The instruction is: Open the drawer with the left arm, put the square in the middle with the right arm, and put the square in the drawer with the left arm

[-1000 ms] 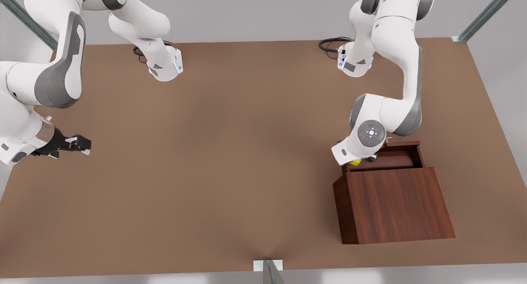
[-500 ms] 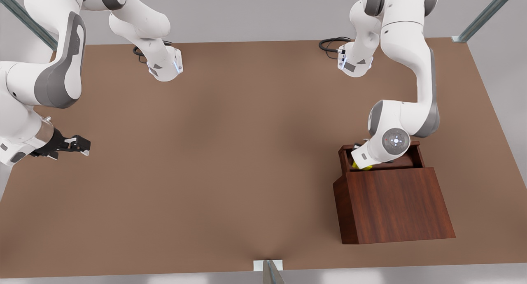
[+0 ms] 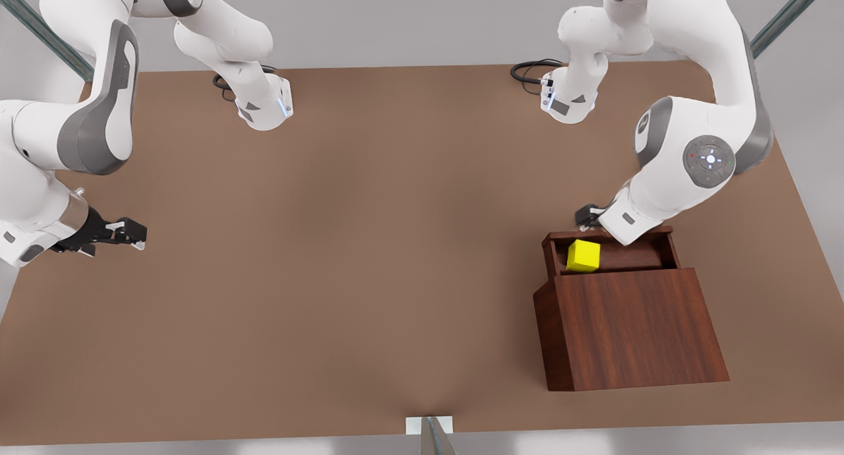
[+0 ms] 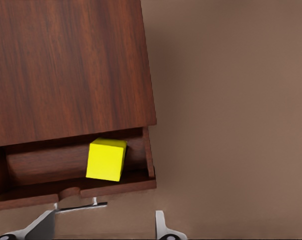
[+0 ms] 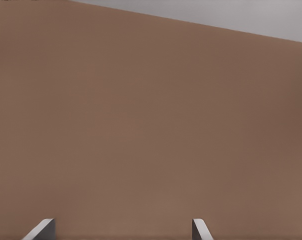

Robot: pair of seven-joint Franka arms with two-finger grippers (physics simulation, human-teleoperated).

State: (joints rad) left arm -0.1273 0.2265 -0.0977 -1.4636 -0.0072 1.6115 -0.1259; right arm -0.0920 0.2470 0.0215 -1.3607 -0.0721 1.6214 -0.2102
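Yellow cube (image 3: pixel 583 255) sat inside the pulled-out drawer (image 3: pixel 610 250) of the wooden cabinet (image 3: pixel 633 330), toward the drawer's 9 o'clock end in the front view. Left gripper (image 3: pixel 589 215) hung just past the drawer's far rim at 12 o'clock, fingers (image 4: pixel 161 225) spread, holding nothing. Right gripper (image 3: pixel 125 234) waited well apart at 9 o'clock of the tabletop (image 3: pixel 343 244), fingertips (image 5: pixel 198 229) spread wide over bare brown.
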